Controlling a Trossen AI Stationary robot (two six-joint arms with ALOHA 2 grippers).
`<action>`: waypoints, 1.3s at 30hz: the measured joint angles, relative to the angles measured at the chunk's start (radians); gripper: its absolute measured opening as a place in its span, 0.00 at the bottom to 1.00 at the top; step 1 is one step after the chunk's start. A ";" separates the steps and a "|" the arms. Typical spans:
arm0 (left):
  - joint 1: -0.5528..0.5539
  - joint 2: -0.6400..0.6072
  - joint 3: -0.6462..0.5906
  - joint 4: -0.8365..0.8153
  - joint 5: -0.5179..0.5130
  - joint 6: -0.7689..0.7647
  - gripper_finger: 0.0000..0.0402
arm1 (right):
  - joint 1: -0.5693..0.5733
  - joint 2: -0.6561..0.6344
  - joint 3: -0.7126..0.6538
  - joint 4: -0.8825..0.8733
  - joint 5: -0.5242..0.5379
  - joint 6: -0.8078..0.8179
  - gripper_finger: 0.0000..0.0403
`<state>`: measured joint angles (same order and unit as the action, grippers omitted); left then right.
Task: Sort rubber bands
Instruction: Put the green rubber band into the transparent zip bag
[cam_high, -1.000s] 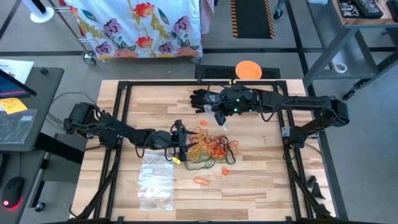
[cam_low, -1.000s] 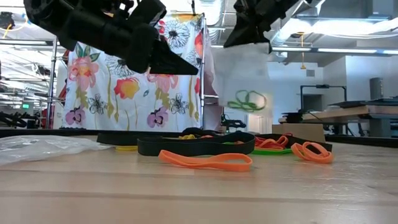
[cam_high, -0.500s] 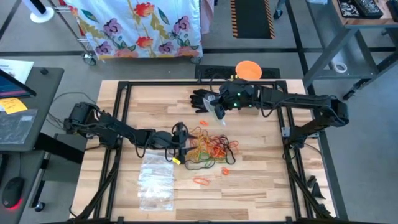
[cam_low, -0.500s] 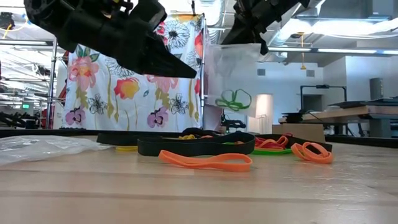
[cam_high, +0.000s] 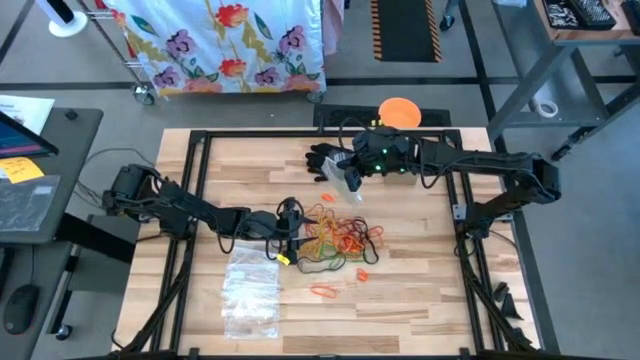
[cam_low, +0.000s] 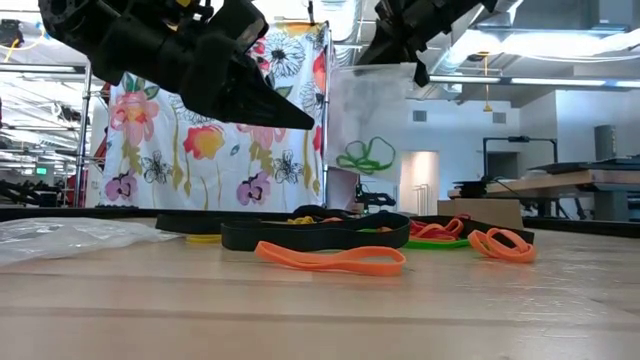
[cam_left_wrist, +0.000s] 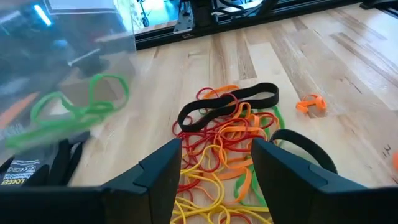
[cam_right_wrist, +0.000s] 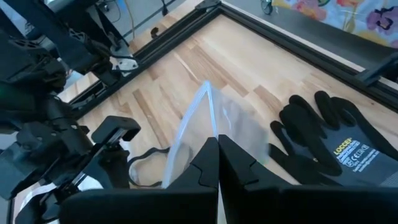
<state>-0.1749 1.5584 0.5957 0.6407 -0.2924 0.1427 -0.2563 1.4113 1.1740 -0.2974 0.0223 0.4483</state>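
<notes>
The rubber bands (cam_high: 338, 240) lie in a mixed heap of red, orange, yellow, green and black loops at mid-table, also seen in the left wrist view (cam_left_wrist: 227, 134). My left gripper (cam_high: 293, 228) hovers open just left of the heap, with its fingers (cam_left_wrist: 163, 169) clear of the bands. My right gripper (cam_high: 352, 172) is shut on a clear plastic bag (cam_low: 372, 110). The bag has green bands (cam_low: 365, 155) inside it and hangs over the table's far middle. My right gripper pinches the clear bag's upper edge (cam_right_wrist: 208, 118) between its two shut fingers (cam_right_wrist: 233, 171), which slant down from the table's right side. The bag hangs below them, clear of the table. The green bands sit low inside it.
A black glove (cam_high: 328, 158) lies at the far middle, under and beside the hanging bag. A stack of clear plastic bags (cam_high: 250, 292) lies near the front left. Loose orange bands (cam_high: 322, 292) lie in front of the heap. A black frame rims the table.
My right gripper has carried the hanging bag a little toward the table's far edge. The bag and its green bands have swung and shifted sideways in the low view. My left gripper has tipped slightly in place and stays open.
</notes>
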 joint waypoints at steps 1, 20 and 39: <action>0.000 0.000 0.000 0.000 0.000 -0.006 0.48 | 0.001 0.000 0.000 0.000 0.000 0.004 0.00; -0.035 0.000 0.001 -0.001 0.059 -0.040 0.48 | 0.020 0.000 0.000 -0.008 -0.007 0.023 0.00; -0.097 0.240 0.184 -0.209 -0.091 -0.058 0.48 | 0.005 0.000 0.002 -0.004 -0.005 -0.016 0.00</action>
<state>-0.2718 1.7986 0.7796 0.4320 -0.3836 0.0845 -0.2516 1.4117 1.1755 -0.3013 0.0177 0.4328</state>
